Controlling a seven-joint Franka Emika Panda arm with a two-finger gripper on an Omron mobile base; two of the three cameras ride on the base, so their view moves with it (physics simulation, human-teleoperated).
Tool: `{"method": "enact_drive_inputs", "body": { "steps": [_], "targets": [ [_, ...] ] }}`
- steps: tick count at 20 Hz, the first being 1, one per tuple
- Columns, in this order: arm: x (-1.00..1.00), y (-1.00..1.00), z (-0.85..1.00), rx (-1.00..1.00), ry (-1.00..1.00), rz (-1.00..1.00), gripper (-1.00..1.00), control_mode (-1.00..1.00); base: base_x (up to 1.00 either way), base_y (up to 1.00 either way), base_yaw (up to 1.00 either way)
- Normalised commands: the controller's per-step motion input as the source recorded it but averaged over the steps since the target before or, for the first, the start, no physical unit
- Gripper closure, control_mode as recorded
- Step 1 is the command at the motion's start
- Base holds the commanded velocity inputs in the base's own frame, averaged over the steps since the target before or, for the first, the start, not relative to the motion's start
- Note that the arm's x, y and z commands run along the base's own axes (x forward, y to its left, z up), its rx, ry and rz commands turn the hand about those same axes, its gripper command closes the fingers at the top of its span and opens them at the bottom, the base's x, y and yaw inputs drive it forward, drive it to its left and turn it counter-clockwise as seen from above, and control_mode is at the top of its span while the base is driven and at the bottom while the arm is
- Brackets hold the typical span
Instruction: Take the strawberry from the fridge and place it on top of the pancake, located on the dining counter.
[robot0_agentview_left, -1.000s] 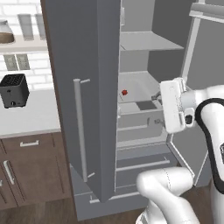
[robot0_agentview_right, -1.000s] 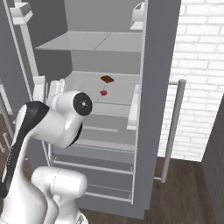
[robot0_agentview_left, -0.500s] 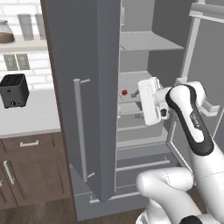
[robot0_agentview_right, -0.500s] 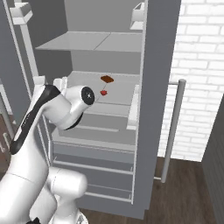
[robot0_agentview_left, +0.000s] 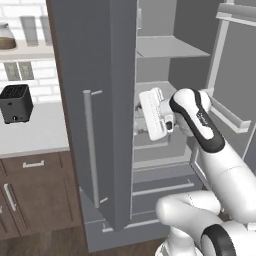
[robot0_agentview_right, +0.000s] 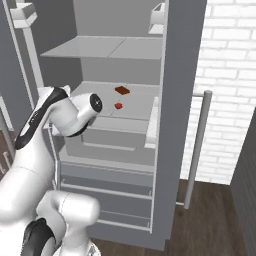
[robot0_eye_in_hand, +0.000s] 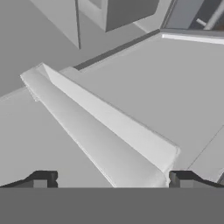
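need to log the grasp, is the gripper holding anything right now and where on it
Nothing is held. The gripper is open with only fridge shelf between its tips, and the strawberry lies untouched on the shelf beside the arm.

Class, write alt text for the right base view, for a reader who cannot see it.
A white robot arm reaches toward the left door bin of an open grey fridge, to the left of a small red strawberry on a pale shelf, with a flat dark-brown piece behind it.
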Motion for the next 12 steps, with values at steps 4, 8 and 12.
{"method": "enact_drive_inputs", "body": {
  "steps": [4,8,12],
  "targets": [
    [0.00,0.65,0.00,0.00,0.00,0.01,-1.00,-1.00,0.00,0.00,0.00],
    [0.00,0.69,-0.04,0.00,0.00,0.01,-1.00,-1.00,0.00,0.00,0.00],
    [-0.04,0.72,-0.16,0.00,0.04,0.04,-1.00,-1.00,0.00,0.00,0.00]
  ]
}}
